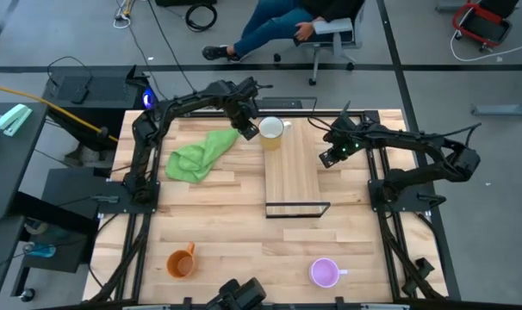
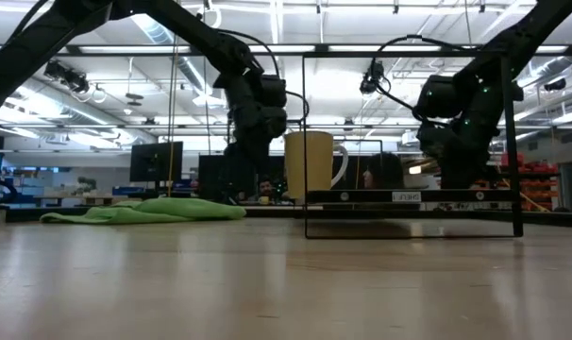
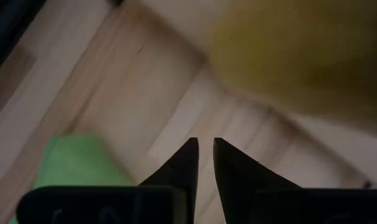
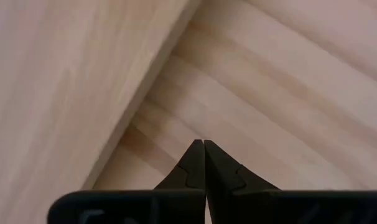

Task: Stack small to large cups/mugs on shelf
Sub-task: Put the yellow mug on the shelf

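High view: the yellow mug (image 1: 272, 129) stands at the far end of the shelf (image 1: 292, 172), whose thin black frame (image 1: 297, 208) marks the near end; the left gripper (image 1: 248, 129) sits just beside the mug on its left, over the table (image 1: 226, 224), with the green cloth (image 1: 196, 155) near it; the right gripper (image 1: 332, 157) hovers just off the shelf's right edge; the orange mug (image 1: 182, 263) and the purple mug (image 1: 325, 272) stand well apart at the table's near edge, neither on the shelf.

Low view: the yellow mug (image 2: 310, 164) stands upright on the raised shelf (image 2: 409, 196), with one dark arm on each side of it and the green cloth (image 2: 144, 211) lying flat on the table.

Left wrist view: the left gripper's fingers (image 3: 183, 168) stand a narrow slit apart, gripping nothing; a blurred yellowish shape lies ahead and the green cloth (image 3: 76, 162) to one side.

Right wrist view: the right gripper's fingers (image 4: 193, 165) are pressed together with nothing between them, above the shelf's edge and the table.
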Robot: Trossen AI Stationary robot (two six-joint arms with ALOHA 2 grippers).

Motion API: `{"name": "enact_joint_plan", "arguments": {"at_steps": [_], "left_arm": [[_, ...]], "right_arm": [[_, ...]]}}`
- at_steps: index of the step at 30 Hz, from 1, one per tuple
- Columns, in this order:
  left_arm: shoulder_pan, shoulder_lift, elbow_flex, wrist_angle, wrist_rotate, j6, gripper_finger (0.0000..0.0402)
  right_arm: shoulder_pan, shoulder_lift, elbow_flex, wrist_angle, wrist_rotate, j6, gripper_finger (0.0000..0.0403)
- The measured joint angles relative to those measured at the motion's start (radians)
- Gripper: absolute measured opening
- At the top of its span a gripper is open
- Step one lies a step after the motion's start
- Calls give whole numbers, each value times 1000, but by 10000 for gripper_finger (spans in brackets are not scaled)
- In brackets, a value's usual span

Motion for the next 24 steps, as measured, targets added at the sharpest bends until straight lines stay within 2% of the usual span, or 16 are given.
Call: {"name": "enact_joint_plan", "arguments": {"at_steps": [6, 16, 24], "left_arm": [[-13, 0, 0, 52, 23, 0, 49], [-26, 0, 0, 82, 28, -26, 44], [-41, 0, 1, 125, 38, -31, 41]], "right_arm": [[12, 25, 5, 17, -21, 4, 0], [124, 75, 5, 112, -38, 49, 0], [135, 75, 5, 121, -26, 57, 0]]}}
